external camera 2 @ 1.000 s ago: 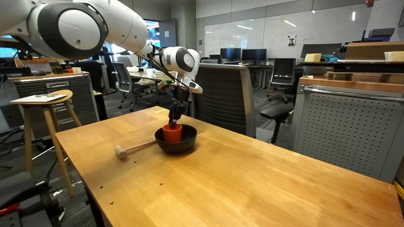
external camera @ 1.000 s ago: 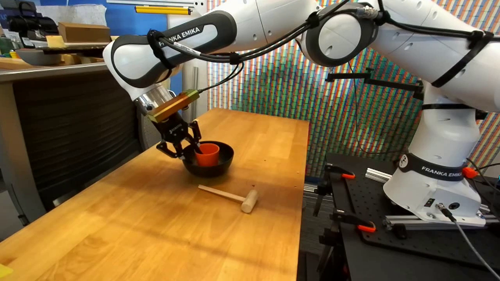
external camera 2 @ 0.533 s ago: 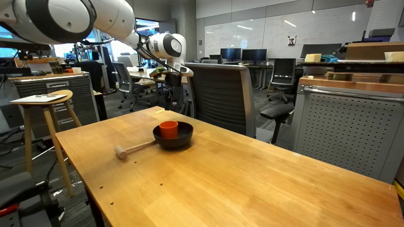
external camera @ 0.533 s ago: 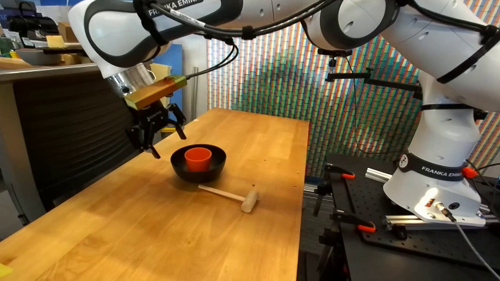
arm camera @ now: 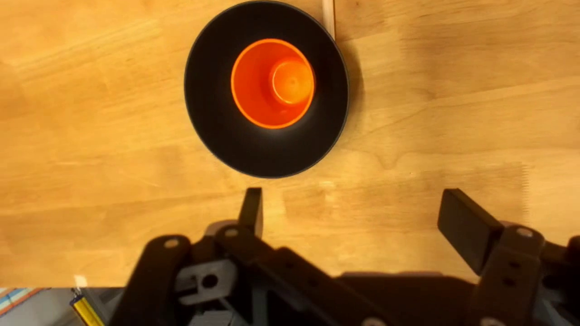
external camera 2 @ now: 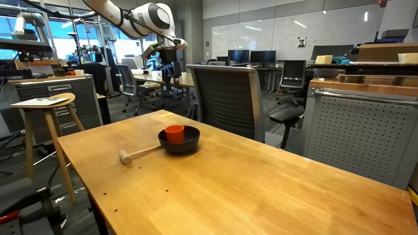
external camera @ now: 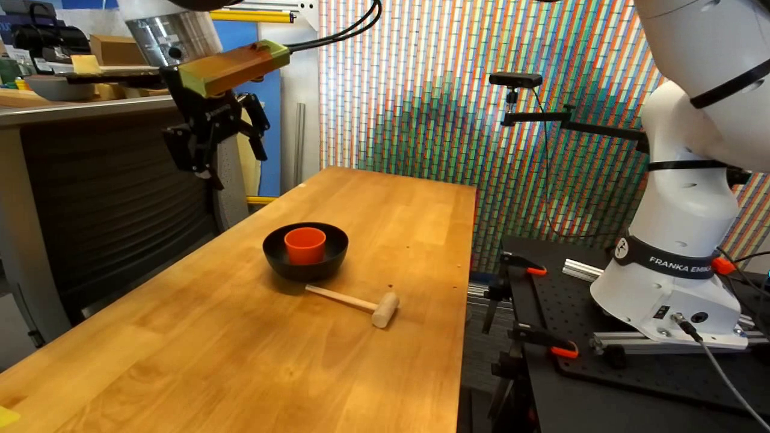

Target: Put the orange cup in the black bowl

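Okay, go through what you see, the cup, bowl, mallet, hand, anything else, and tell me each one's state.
Orange cup: upright, empty, inside the black bowl.
Black bowl: right side up on the table.
Wooden mallet: lying on the table, handle toward the bowl.
Hand: open, empty, clear of the cup.
Stool: upright, flat white item on its seat.
Monitors: screens dark.

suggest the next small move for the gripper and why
Probably lift the gripper a little higher and leave things alone: the orange cup already stands inside the black bowl, and the jaws are open, apart from both, so the task looks done.
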`<state>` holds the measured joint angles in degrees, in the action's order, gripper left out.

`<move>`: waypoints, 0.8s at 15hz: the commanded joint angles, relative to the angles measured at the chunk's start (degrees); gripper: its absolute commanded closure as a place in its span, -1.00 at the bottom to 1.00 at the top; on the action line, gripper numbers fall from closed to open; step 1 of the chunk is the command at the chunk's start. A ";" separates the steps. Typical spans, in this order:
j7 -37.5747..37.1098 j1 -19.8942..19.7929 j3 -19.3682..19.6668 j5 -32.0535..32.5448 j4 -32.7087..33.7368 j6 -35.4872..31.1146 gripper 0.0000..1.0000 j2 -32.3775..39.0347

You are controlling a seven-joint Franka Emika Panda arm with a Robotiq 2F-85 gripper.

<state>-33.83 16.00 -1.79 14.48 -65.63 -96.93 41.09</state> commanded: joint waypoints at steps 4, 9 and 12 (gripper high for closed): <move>0.39 2.16 0.12 4.41 -20.93 -8.91 -1.00 -17.43; -2.47 0.54 -1.74 -0.65 -34.02 -8.41 -1.00 -28.12; -1.13 1.04 -1.67 1.64 -26.96 -6.48 -1.00 -22.62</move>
